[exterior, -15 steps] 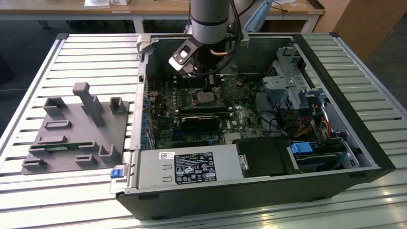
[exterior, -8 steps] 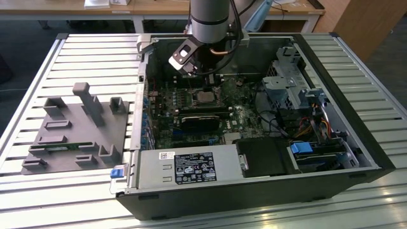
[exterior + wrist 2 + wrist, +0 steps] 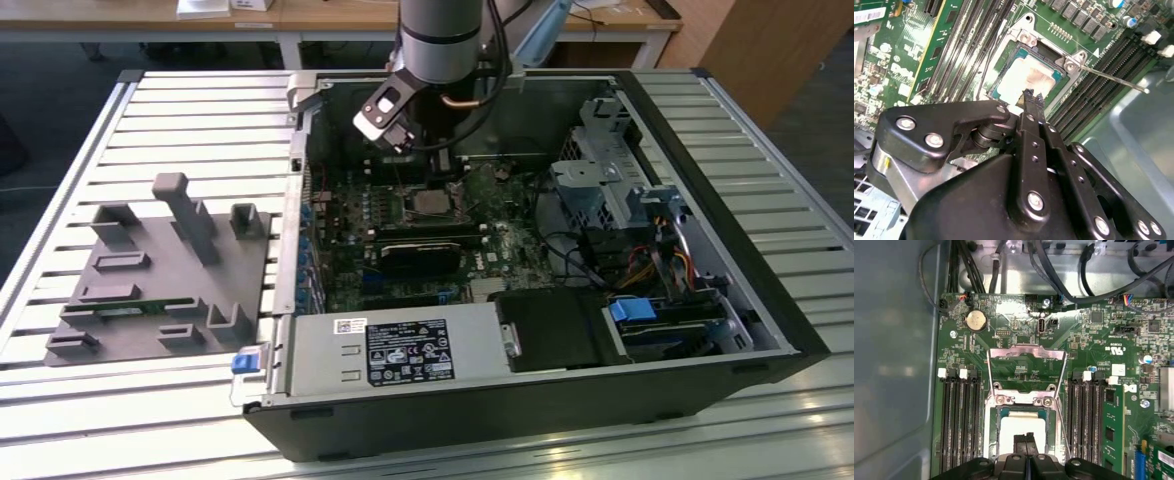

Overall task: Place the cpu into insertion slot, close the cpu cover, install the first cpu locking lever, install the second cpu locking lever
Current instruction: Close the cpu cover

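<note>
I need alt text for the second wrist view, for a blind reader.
The closed end effector hangs over the cpu, which lies in the insertion slot on a green motherboard. One thin metal lever sticks out beside the slot.

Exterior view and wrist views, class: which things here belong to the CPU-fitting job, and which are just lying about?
Belongs to the job:
cpu, seated
insertion slot
cpu cover, raised
locking lever
end effector, over the cpu

Just lying about:
memory slots
coin battery
power supply
grey fixture tray
</note>
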